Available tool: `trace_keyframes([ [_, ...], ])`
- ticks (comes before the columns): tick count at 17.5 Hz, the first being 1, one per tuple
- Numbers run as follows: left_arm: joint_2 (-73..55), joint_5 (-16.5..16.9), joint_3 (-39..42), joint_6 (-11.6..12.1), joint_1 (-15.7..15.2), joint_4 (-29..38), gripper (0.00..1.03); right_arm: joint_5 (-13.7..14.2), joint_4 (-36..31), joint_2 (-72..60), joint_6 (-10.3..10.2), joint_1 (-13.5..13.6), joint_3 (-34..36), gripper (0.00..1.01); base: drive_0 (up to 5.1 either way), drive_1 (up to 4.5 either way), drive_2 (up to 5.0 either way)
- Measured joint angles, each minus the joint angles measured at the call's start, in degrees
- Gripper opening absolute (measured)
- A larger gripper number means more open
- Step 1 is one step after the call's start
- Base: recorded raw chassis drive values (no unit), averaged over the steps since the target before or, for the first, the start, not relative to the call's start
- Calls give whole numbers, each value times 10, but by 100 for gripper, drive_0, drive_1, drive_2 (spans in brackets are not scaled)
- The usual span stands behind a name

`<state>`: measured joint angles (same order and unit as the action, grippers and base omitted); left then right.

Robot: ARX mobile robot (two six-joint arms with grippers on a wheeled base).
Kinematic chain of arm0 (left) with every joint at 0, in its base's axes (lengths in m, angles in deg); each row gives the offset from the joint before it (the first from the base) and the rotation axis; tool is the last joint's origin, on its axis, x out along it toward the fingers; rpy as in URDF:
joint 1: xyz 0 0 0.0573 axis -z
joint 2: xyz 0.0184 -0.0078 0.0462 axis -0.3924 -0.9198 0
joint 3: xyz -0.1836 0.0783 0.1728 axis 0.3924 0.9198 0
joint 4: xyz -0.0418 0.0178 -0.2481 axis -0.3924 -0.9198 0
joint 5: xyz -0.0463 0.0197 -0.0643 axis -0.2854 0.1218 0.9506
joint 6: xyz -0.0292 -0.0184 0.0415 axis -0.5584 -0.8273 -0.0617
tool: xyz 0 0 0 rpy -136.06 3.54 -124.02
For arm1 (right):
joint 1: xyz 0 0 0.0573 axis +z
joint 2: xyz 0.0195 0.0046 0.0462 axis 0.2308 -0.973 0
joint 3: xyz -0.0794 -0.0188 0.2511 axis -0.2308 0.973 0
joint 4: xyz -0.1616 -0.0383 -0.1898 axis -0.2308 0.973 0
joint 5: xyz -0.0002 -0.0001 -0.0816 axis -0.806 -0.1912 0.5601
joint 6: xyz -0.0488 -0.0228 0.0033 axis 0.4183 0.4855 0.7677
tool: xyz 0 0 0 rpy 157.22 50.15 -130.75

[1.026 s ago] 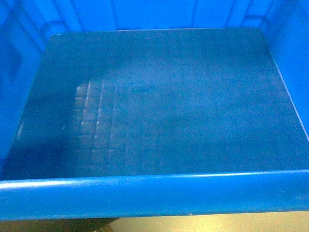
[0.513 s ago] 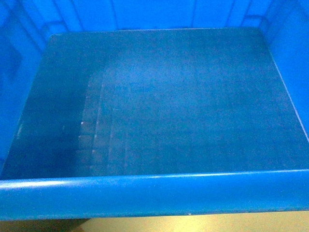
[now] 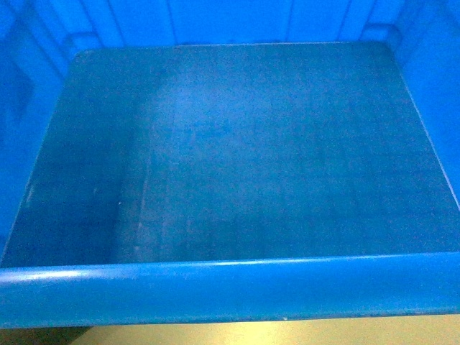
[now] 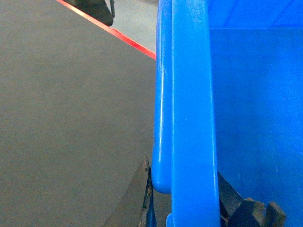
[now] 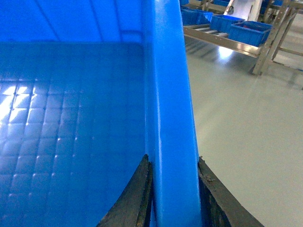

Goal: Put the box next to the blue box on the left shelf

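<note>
A large bright-blue rectangular plastic crate (image 3: 230, 158) with a thick rolled rim fills the head view, its dark floor faintly marked with a square grid and its near rim running across the bottom of the frame. The crate is held off the ground between the two arms, carried at opposite side walls.

The left gripper (image 4: 182, 201) is clamped on the crate's left rim, one dark finger (image 4: 137, 198) on the outer face and another (image 4: 234, 201) inside the wall, the blue rim rising straight ahead of it. The right gripper (image 5: 173, 194) grips the right rim the same way, one dark finger (image 5: 135, 196) pressed to the inner wall above the gridded floor and the other (image 5: 218, 198) against the outside.

Outward from the left gripper lies a dark grey matte floor (image 4: 71, 118), crossed far ahead by a red line (image 4: 111, 30), with a dark object (image 4: 97, 8) at the top edge that is too cropped to identify. Outward from the right gripper spreads a glossy pale grey floor (image 5: 246, 123). Well ahead of it stands a steel-framed rack (image 5: 227, 40) with roller rails carrying smaller blue plastic bins (image 5: 248, 30).
</note>
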<state>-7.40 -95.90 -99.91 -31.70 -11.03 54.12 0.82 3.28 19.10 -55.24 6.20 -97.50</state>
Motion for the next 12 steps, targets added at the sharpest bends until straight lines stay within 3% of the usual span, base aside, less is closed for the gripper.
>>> trace_keyframes([
  [12,0,0,0,1,0,0,18,0,0,0,0,0,0,19,-140,-140,-140],
])
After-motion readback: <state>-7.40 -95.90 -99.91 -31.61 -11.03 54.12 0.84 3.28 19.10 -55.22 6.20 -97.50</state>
